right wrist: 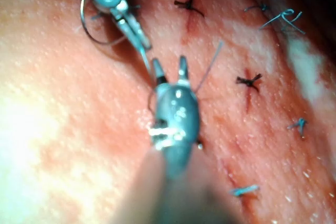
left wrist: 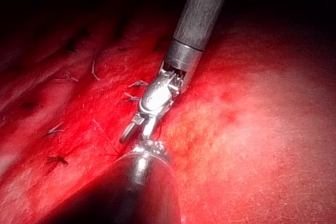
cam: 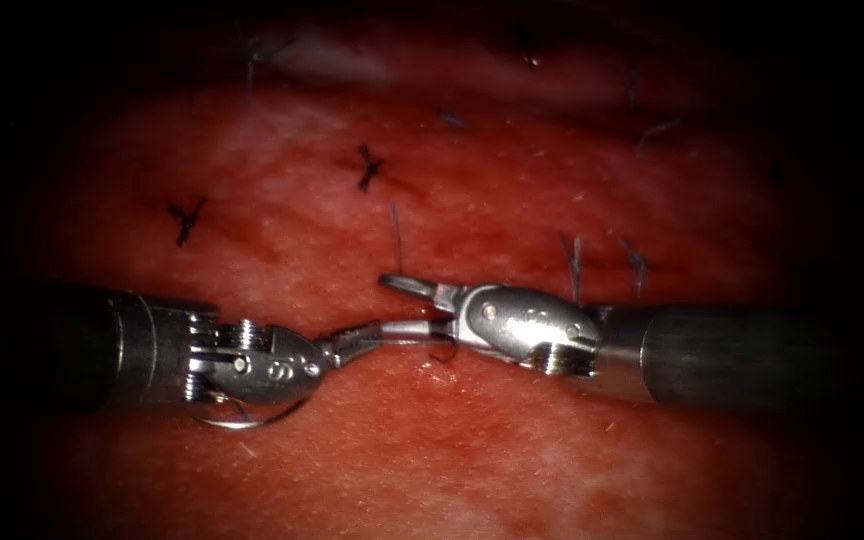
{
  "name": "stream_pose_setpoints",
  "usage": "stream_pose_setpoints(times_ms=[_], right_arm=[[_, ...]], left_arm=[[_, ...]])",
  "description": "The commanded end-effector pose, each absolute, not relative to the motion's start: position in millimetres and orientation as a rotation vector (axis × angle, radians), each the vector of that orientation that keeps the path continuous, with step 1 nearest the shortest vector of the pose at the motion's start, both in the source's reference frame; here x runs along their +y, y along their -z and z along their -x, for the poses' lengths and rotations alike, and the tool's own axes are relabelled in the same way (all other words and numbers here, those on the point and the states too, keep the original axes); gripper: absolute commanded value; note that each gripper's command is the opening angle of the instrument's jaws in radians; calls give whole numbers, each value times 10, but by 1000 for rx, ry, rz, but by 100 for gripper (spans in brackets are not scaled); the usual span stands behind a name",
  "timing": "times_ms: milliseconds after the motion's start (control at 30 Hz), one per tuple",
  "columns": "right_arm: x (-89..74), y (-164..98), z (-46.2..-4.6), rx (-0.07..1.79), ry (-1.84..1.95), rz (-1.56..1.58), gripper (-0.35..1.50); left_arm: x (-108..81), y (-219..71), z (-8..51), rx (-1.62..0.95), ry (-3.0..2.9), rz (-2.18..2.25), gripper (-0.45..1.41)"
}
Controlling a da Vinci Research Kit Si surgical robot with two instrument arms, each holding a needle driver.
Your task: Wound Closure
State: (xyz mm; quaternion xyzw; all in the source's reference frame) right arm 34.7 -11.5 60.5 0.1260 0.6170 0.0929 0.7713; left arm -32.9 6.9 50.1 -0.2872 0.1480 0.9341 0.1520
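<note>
Left tool [cam: 352,343] jaws pinch needle [cam: 247,420] nr its end, outside tissue [cam: 552,470]; right tool [cam: 414,303] jaws spread, empty

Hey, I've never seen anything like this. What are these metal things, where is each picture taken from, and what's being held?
These are two arms of a surgical practice robot, stitching a cut in pork belly, the tissue. One picture looks down from an endoscope; the other two look along each arm's shaft from close up. The left end effector comes in from the left, jaws shut, apparently on the curved needle, which arcs back beneath its wrist, out of the tissue. The right end effector faces it with jaws open, holding nothing. Dark knotted stitches already sit along the cut.
</note>
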Motion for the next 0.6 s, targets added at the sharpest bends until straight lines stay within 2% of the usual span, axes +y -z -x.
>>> stream_pose_setpoints(times_ms=[33, 600], right_arm=[[-118, -611, -357, 1340, -192, -279, 32], [-133, -612, -360, 1381, -118, -351, 34]], left_arm=[[72, -510, 335, 428, -2690, 826, -45], [109, -562, 322, 405, -2841, 730, -45]])
